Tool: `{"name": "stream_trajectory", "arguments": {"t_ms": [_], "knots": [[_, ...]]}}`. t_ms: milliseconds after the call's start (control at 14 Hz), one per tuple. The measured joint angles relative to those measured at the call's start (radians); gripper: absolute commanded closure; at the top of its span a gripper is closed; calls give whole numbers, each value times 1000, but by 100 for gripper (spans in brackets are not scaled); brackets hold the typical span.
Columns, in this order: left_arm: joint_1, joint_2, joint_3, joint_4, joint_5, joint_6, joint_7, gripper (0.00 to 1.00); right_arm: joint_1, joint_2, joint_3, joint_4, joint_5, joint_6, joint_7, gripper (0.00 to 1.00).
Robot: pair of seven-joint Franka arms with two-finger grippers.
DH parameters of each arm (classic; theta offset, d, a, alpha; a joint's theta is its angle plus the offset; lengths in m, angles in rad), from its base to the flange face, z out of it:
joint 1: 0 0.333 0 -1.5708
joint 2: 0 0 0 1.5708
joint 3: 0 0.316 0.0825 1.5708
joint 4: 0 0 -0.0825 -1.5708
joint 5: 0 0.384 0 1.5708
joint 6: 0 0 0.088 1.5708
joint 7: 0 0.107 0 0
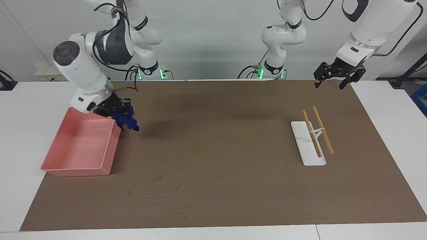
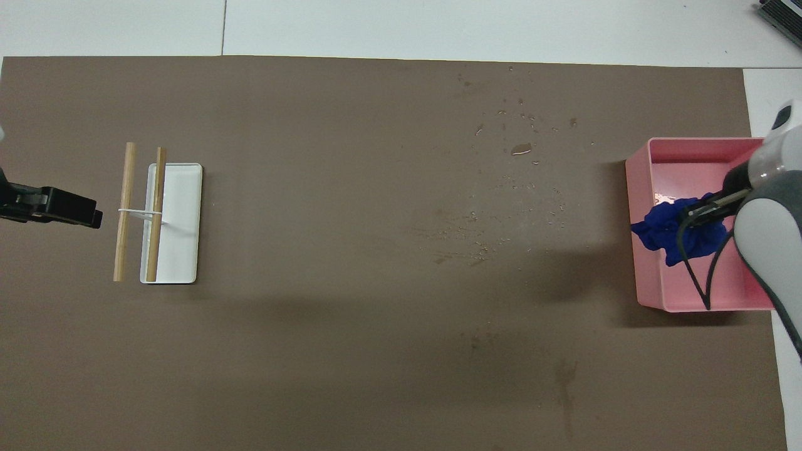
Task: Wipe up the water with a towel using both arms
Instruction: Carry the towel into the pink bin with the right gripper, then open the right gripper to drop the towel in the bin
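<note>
White arms (image 1: 83,71) with dark grey joints, black cables, black tools.

We see a brown mat (image 1: 233,140) covering most of the white table (image 1: 30,110). A pink bin (image 1: 81,146) sits on the mat toward the right arm's end. Toward the left arm's end lies a flat white rack (image 1: 308,148) with two wooden sticks (image 1: 317,131) running lengthwise above it, joined by a thin white tie.
</note>
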Motion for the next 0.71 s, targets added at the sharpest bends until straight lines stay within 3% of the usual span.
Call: {"name": "stream_trajectory", "arguments": {"t_ms": [214,285,356,427,712], "knots": [[0,0,0,0,0,0,0,0,-87,14,-1,-28,-27,129,-169,100],[0,0,0,0,0,0,0,0,-107,22,-1,-49,-27,177,-201,71],[0,0,0,0,0,0,0,0,-121,29,-1,-70,-28,218,-224,32],[0,0,0,0,0,0,0,0,-131,33,-1,-86,-28,246,-246,0],[0,0,0,0,0,0,0,0,-139,31,1,-86,-28,268,-339,0]]}}
